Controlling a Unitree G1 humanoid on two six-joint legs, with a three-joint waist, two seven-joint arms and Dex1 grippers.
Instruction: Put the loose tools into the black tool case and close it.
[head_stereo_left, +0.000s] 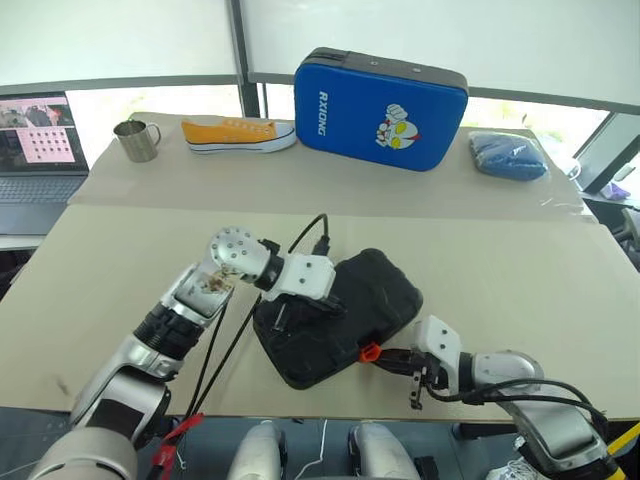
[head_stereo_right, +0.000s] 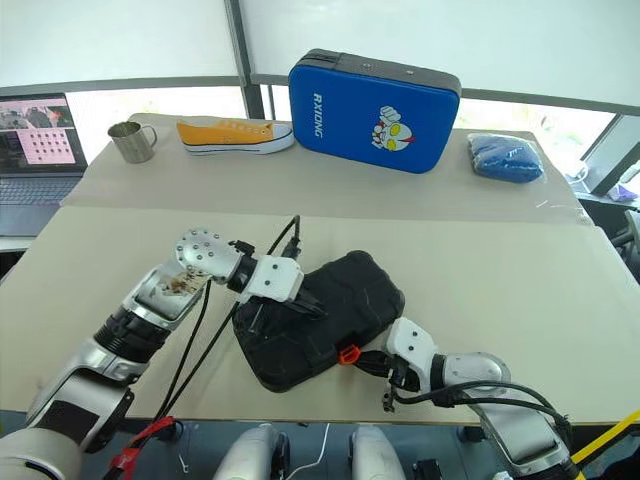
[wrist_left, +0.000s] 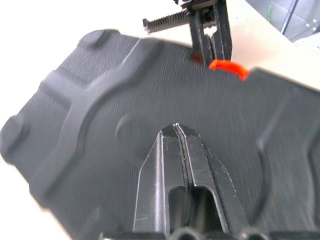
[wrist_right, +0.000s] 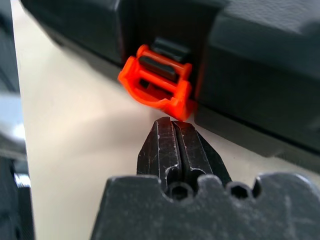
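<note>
black tool case (head_stereo_left: 340, 315) lid down | both claws closed, empty | blue padded case (head_stereo_left: 380, 95) behind

the black tool case (head_stereo_right: 325, 320) lies closed on the counter (head_stereo_right: 520, 300), its orange latch (head_stereo_right: 348, 353) at the near edge. the left pincer (head_stereo_right: 305, 305) rests on its lid; the right pincer (head_stereo_right: 372, 362) sits just beside the latch — fingers together. behind: a blue padded case (head_stereo_right: 375, 97), a yellow shoe (head_stereo_right: 235, 135), a metal mug (head_stereo_right: 131, 141).

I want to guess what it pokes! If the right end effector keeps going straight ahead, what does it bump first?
Most likely the orange latch on the black tool case. The shut right end effector points almost at it, just short of touching.
</note>
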